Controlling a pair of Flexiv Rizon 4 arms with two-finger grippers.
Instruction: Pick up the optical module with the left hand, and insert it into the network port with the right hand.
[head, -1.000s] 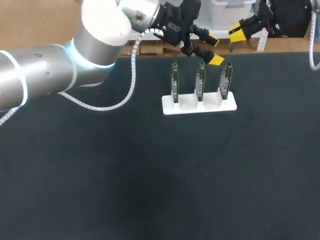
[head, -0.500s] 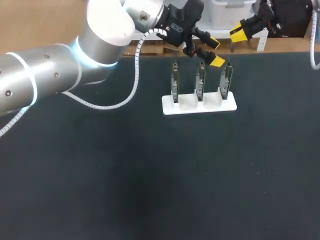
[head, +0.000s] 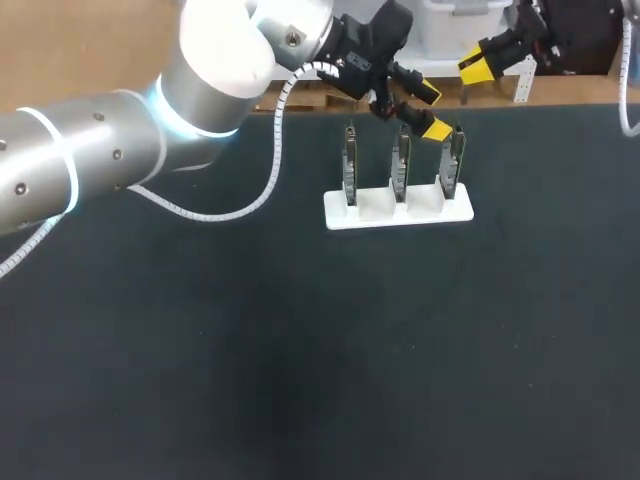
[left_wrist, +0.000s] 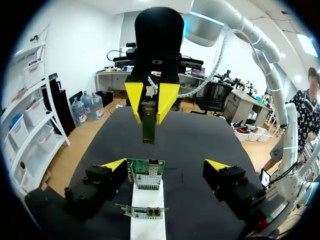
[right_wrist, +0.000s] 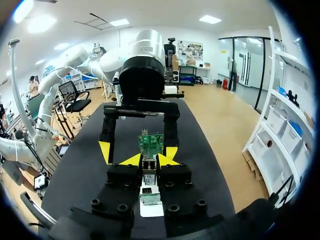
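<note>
A white stand (head: 398, 208) holds three upright green network cards (head: 400, 162) near the table's far edge. My left gripper (head: 430, 110) hangs open over the stand's right end. In the left wrist view its fingers (left_wrist: 114, 165) flank the end card (left_wrist: 146, 174) without touching it. My right gripper (head: 480, 62) hovers beyond the far edge, behind the stand. Seen from the left wrist, the right gripper (left_wrist: 150, 107) is shut on the slim optical module (left_wrist: 148, 122), which points down. The right wrist view shows the module (right_wrist: 149, 167) between its own tips (right_wrist: 150, 160).
The dark table (head: 300, 350) stretches wide in front of the stand. My left arm (head: 90, 160) crosses the far left part of the table, with a white coiled cable (head: 265, 170) hanging beneath it.
My left arm has shifted slightly to the right, bringing its open gripper closer to the right-hand card. The right gripper has stayed still with the module.
</note>
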